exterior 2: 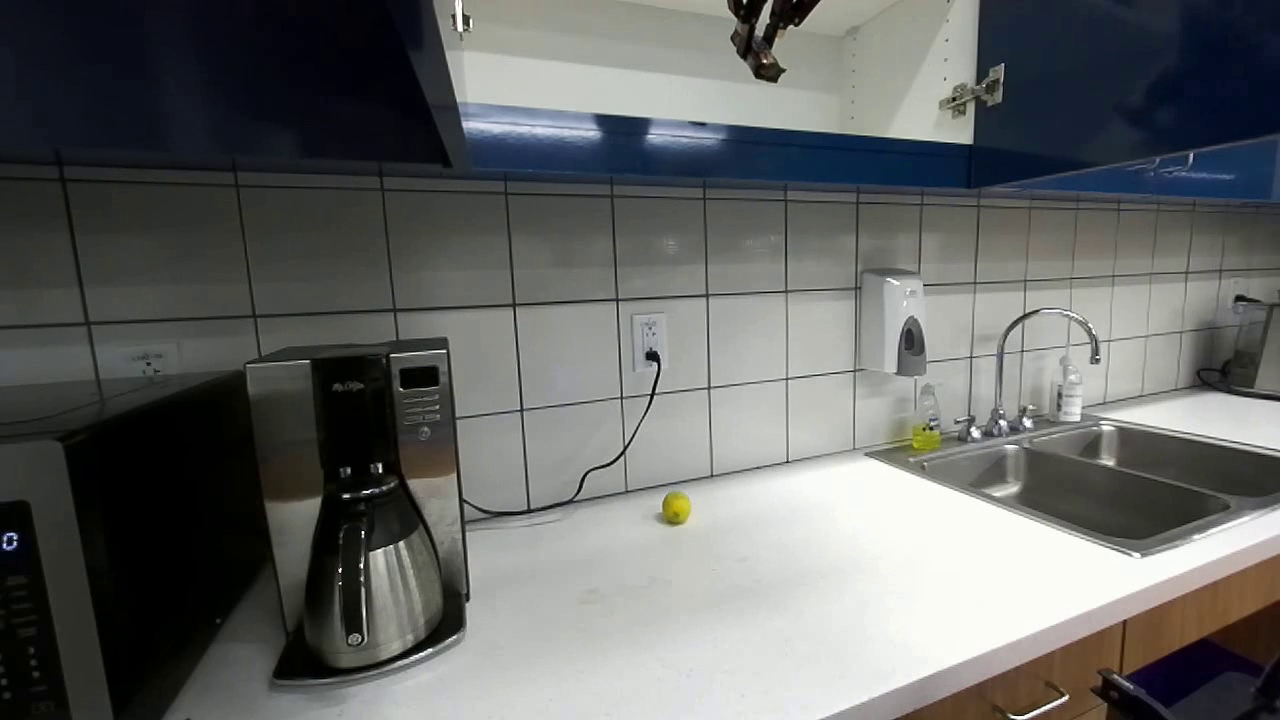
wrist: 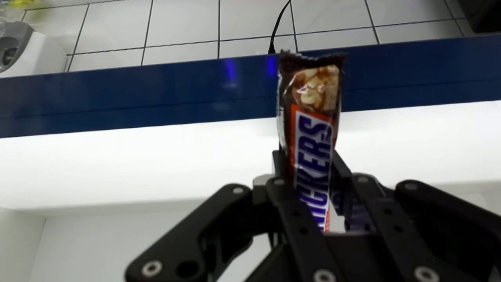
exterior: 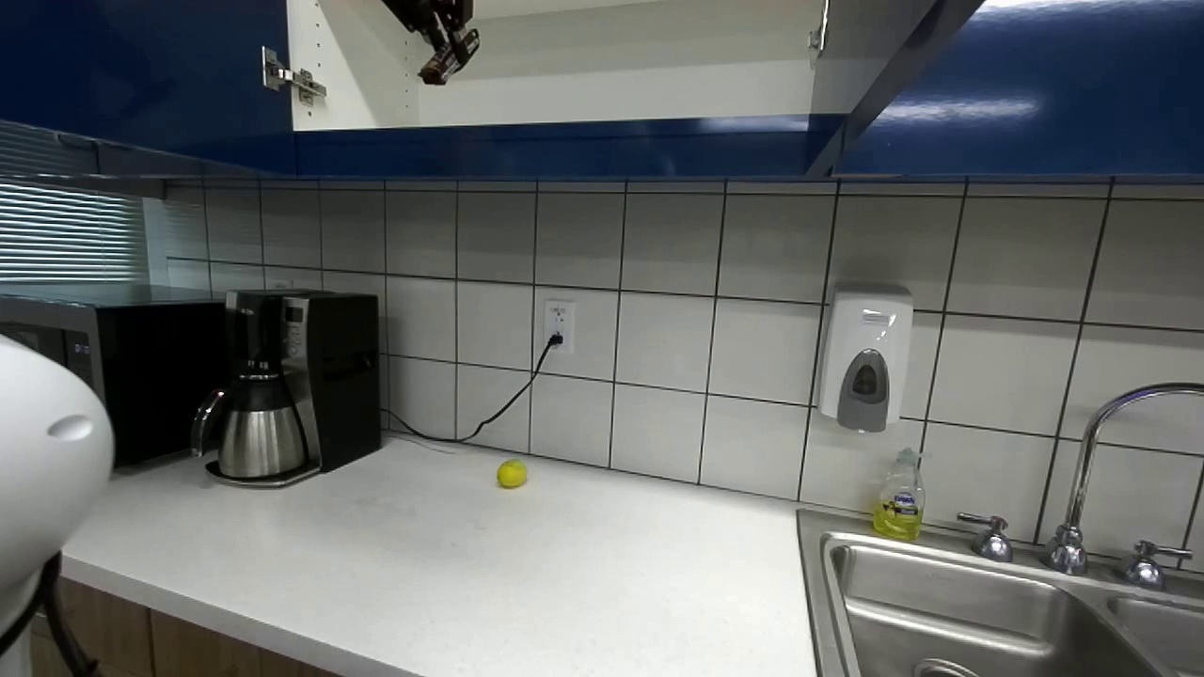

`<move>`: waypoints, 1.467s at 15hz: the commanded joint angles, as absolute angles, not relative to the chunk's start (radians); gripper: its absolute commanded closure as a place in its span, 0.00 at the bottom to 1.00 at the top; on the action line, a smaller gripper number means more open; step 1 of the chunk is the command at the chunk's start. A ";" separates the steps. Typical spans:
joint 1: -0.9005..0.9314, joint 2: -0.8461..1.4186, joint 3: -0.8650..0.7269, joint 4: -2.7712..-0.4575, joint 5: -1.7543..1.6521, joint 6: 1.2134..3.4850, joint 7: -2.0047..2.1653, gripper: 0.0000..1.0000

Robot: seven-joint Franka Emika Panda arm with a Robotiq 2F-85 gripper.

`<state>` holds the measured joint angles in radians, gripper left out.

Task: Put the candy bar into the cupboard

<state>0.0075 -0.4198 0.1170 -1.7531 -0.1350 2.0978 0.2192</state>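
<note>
Coffee maker (exterior: 310,385): in both exterior views, on the table (exterior: 564,574), toward the left end of its back edge.
Candy bar (wrist: 312,143): right of that, high above the table's back edge, slanting downward before the white inside of the cupboard (exterior: 640,80).
Jaws: clamped on the candy bar. In the wrist view its long axis runs in line with them, one end between them, the other jutting well past their tips and hiding part of the cupboard's blue front edge.
Candy bar's free end: probably decides the coming move; it should be over the cupboard floor before release. Whether it is past that edge, I cannot tell.
Yellow ball (exterior: 512,473): on the table, near the back edge.
Sink (exterior: 941,588): set into the table, farther right.
</note>
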 commanded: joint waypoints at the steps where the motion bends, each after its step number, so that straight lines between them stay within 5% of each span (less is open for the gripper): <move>1: -0.025 -0.296 0.155 -1.605 -0.195 2.052 0.282 0.93; 22: 0.008 0.052 0.120 -1.280 -0.279 2.035 0.388 0.93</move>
